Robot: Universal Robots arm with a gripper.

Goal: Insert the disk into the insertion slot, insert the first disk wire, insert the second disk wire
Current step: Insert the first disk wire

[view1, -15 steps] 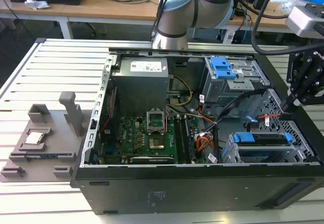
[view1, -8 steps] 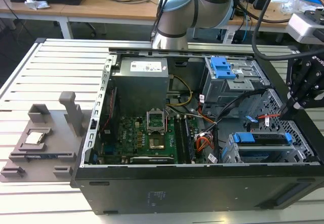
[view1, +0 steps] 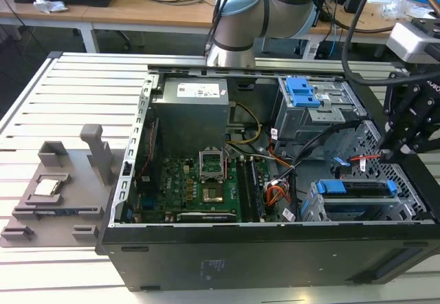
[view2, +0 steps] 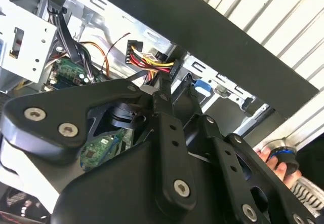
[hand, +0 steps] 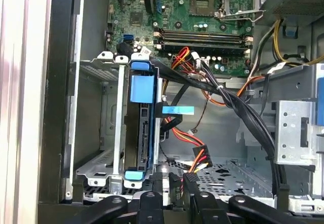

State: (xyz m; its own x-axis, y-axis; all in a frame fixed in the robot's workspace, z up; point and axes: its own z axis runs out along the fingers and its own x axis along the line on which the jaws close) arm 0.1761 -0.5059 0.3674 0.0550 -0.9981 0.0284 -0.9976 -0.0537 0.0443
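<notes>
A slatted table [view1: 69,91] carries an open computer case [view1: 227,266], lying on its side. The robot arm [view1: 240,15] rises behind it at twelve o'clock in the exterior view. Inside the case, the green circuit board [view1: 185,187] fills the seven o'clock part of the floor. The perforated metal drive cage [view1: 412,194] stands at four o'clock.

The disk [view1: 335,187] already sits in that cage. In the first wrist view it [hand: 143,133] stands edge-on between the cage walls [hand: 96,168], its blue frame capping both ends.

The gripper [view1: 392,154] hangs over the cage at three o'clock, just beside the disk's open end. In both wrist views its fingers are drawn together [view2: 172,79] [hand: 176,178], and they seem to pinch a small black plug [view2: 172,71]. Red, yellow and orange wires [view2: 152,59] run from that plug. The same bundle [hand: 185,138] trails past the disk's connector edge, close to it but not joined.
</notes>
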